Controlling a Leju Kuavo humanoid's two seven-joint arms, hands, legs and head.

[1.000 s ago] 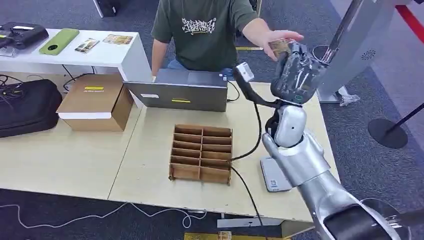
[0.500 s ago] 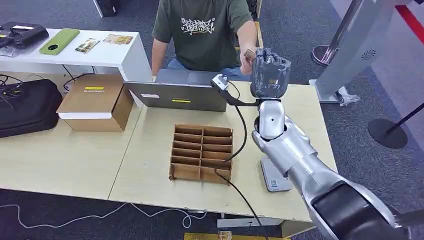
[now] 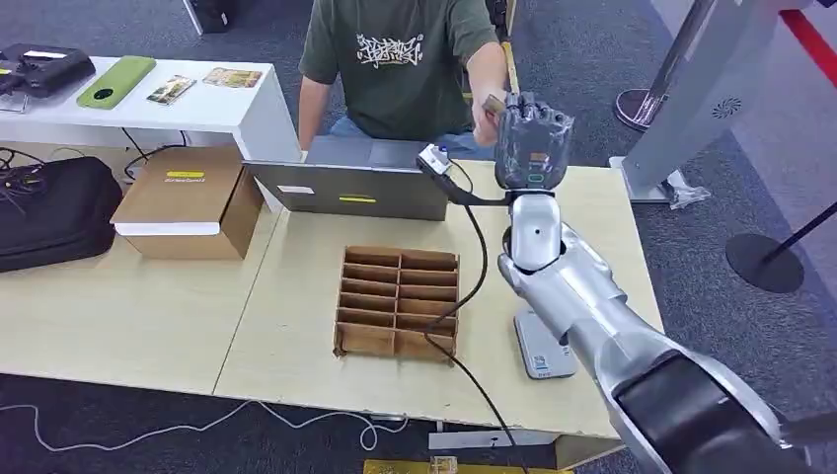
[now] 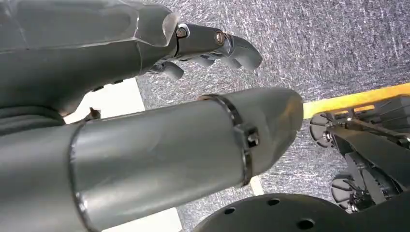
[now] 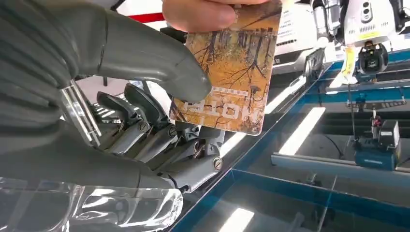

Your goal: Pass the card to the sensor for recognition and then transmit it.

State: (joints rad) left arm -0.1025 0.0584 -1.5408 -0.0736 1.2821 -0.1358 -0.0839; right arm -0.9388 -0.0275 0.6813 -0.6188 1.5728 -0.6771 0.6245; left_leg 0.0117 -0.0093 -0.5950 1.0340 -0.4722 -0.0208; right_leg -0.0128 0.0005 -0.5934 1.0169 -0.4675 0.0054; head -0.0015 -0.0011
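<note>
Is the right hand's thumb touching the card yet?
Touching. In the right wrist view the right hand's thumb lies on the card, which a person's fingers pinch.

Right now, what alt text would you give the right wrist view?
A person's fingers and the robot's right hand both grip an orange card printed with autumn trees, the grey thumb pressed on its face. Behind them are blurred blue-framed panels and equipment.

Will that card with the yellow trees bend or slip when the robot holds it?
Probably not bend: the card looks flat and straight, held only at one edge by the person's fingers. Its glossy face could slip under the right hand's smooth thumb. It likely weighs little.
</note>
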